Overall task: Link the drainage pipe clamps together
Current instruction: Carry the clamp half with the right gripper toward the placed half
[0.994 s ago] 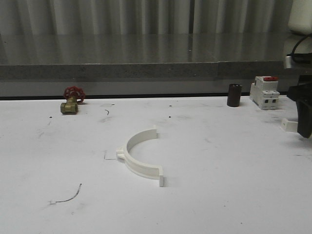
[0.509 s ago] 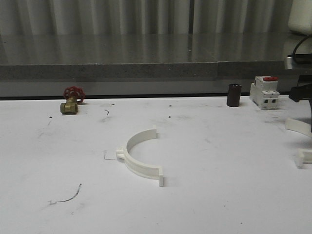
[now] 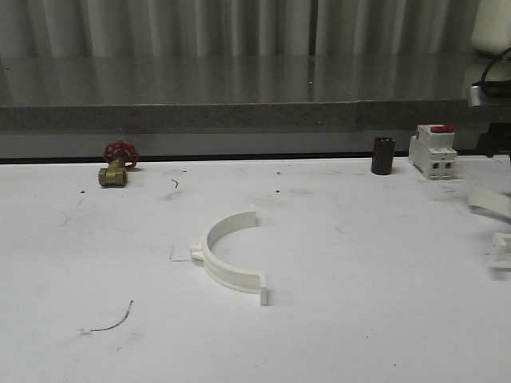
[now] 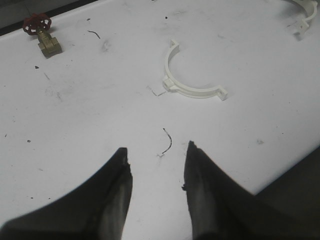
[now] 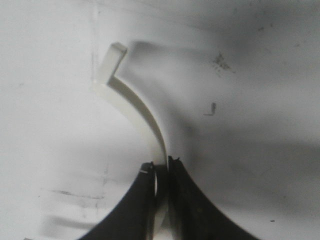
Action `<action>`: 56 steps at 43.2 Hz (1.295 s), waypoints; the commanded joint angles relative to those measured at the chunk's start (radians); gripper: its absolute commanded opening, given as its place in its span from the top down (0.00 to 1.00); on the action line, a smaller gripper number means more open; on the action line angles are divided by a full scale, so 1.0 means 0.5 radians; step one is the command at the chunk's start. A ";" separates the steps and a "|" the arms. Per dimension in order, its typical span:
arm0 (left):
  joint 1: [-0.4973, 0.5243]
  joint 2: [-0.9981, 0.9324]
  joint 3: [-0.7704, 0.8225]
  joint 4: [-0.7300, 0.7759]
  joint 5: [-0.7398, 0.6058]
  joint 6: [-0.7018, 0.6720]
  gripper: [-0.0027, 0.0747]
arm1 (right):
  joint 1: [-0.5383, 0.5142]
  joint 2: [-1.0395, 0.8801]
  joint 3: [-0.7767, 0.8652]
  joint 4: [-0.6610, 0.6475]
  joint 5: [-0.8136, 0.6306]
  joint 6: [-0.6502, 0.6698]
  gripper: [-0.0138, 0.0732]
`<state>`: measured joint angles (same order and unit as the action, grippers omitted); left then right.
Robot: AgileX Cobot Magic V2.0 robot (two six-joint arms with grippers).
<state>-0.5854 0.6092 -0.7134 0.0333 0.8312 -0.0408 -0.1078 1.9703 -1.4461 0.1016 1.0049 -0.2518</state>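
One pipe clamp (image 3: 230,254) lay near the middle of the white tabletop (image 3: 359,319), a white half-ring resting flat with its open side toward the robot's right, a small lug sticking out from its outer curve and a flat tab at each end. In the left wrist view the same half-ring (image 4: 192,75) sat well ahead of the left hand (image 4: 156,170), whose two dark fingers (image 4: 120,175) stood spread apart above bare tabletop, holding nothing, with a short dark curl of wire (image 4: 167,142) lying just beyond them.

The second pipe clamp (image 3: 493,215) was at the far right edge of the front view, only partly in frame. In the right wrist view the right hand (image 5: 161,172) was pinched closed on this second band (image 5: 135,107), its fingertips (image 5: 149,177) pressing either side of the thin white wall near the middle of the arc while one end, with its flat tab, curved away.

Along the back of the tabletop stood a brass valve (image 3: 117,166) with a red handwheel at the left, and a dark cylinder (image 3: 383,155) just beside a white switch (image 3: 433,152) with a red top at the right.
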 commanded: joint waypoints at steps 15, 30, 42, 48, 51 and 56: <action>0.006 -0.002 -0.051 0.000 -0.145 -0.023 0.63 | 0.269 -0.440 -0.100 0.188 0.263 0.052 0.84; 0.006 -0.002 -0.051 0.000 -0.145 -0.023 0.63 | 0.958 -0.349 -0.235 -0.087 0.289 0.307 0.84; 0.006 -0.002 -0.051 0.000 -0.145 -0.023 0.63 | 1.174 -0.060 -0.512 -0.122 0.374 0.357 0.84; 0.006 -0.002 -0.051 0.000 -0.145 -0.023 0.63 | 1.183 0.061 -0.613 -0.141 0.364 0.357 0.84; 0.006 -0.002 -0.051 0.000 -0.145 -0.023 0.63 | 1.183 0.110 -0.654 -0.149 0.360 0.357 0.84; 0.006 -0.002 -0.051 0.000 -0.145 -0.023 0.63 | 1.191 0.167 -0.680 -0.203 0.327 0.354 0.84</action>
<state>-0.5854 0.6092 -0.7134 0.0333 0.8295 -0.0427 0.4849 2.0947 -1.7471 0.0267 1.1819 -0.0705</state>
